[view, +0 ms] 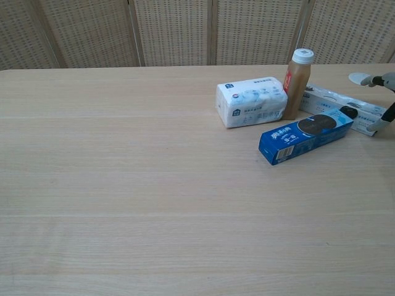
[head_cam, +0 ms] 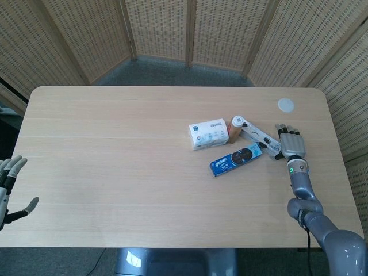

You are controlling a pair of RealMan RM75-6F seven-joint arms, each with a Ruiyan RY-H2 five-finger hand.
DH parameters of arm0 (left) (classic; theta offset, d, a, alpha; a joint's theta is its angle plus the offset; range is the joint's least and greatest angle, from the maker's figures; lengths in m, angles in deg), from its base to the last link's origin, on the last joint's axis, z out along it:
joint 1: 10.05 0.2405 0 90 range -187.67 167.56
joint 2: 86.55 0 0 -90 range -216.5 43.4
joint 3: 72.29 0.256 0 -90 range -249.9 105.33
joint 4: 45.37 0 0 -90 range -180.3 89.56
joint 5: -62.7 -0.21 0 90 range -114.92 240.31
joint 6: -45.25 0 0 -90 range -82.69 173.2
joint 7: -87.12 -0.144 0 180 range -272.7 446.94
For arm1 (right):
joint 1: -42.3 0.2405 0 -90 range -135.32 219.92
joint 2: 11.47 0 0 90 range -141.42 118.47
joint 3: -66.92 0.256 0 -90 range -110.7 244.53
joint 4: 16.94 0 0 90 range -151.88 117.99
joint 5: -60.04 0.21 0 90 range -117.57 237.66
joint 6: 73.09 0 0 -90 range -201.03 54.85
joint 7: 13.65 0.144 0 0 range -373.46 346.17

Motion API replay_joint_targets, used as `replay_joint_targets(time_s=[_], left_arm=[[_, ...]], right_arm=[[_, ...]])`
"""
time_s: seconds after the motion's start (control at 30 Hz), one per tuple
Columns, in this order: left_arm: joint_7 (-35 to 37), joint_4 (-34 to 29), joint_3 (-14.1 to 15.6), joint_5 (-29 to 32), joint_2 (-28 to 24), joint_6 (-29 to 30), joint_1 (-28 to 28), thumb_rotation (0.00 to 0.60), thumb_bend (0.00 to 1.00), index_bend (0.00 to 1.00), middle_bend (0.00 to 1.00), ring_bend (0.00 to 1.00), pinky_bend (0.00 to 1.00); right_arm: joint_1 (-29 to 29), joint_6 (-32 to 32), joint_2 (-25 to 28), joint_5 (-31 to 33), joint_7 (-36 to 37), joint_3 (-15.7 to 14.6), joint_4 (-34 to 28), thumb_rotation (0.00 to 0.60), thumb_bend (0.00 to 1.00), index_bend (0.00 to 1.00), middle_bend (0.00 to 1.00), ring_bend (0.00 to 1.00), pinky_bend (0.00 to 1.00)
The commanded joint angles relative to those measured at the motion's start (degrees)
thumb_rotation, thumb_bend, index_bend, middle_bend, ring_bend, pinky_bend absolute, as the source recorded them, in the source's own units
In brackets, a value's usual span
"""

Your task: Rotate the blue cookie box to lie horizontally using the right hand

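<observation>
At the lower left edge, the left hand [head_cam: 8, 185] hangs off the table [head_cam: 115, 172], fingers apart, partly cut off. Right of centre, the blue cookie box [head_cam: 236, 160] lies slanted. The right hand [head_cam: 290, 147], fingers spread, empty, sits just right of the white box [head_cam: 261, 138]. Chest view crops it.

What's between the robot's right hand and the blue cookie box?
The end of the white box lies between the right hand and the blue box, seen best in the head view.
</observation>
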Motion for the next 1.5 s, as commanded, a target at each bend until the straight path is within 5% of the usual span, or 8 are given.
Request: replay_joint_targets(time_s=[0.03,0.3,0.5,0.6,0.77,0.97,1.5], left_arm=[[-0.21,-0.11,-0.04,0.03,0.04,-0.1,-0.07,0.6,0.32,0.08,0.01,0.0,0.0],[-1.65,-1.23,-0.11,-0.06,-0.15,-0.07,-0.12,0.6,0.32,0.09,0.01,0.0,0.0],[-1.73,-1.37,-0.1,0.18,-0.37,0.01,0.03,0.6,0.32,0.08,0.01,0.0,0.0],[-1.42,-1.13,-0.04,0.35,-0.37,0.16,0.24,0.6,0.32,0.08,0.0,0.0,0.0],[-0.93,-0.76,-0.05,0.56,-0.48,0.45,0.52,0.6,0.32,0.08,0.0,0.0,0.0],[-0.88,-0.61,-0.24,0.48,-0.08,0.08,0.18,0.6,0.32,0.08,0.0,0.0,0.0],[-0.95,-0.14,-0.57,1.28,0.66,-1.38,-0.64,0.6,0.32,0.08,0.0,0.0,0.0]], right_arm=[[0.6,0.84,-0.9,-0.29,0.52,-0.05,1.32,0.559,0.0,0.0,0.0,0.0,0.0],[3.57,3.46,-3.36,-1.8,3.05,0.16,5.79,0.6,0.0,0.0,0.01,0.0,0.0],[5.41,4.99,-5.28,-2.59,4.25,0.31,8.3,0.6,0.0,0.0,0.2,0.02,0.16],[6.06,6.05,-6.09,-2.73,4.73,0.45,9.51,0.6,0.0,0.03,0.35,0.13,0.32],[6.39,6.61,-6.75,-3.03,6.04,0.71,10.95,0.6,0.0,0.27,0.59,0.4,0.6],[5.88,4.79,-6.92,-3.87,7.81,0.76,11.74,0.6,0.03,0.45,0.78,0.63,0.79],[2.01,-5.32,-0.32,-3.75,13.74,3.53,5.5,0.6,0.05,0.5,0.85,0.71,0.83]])
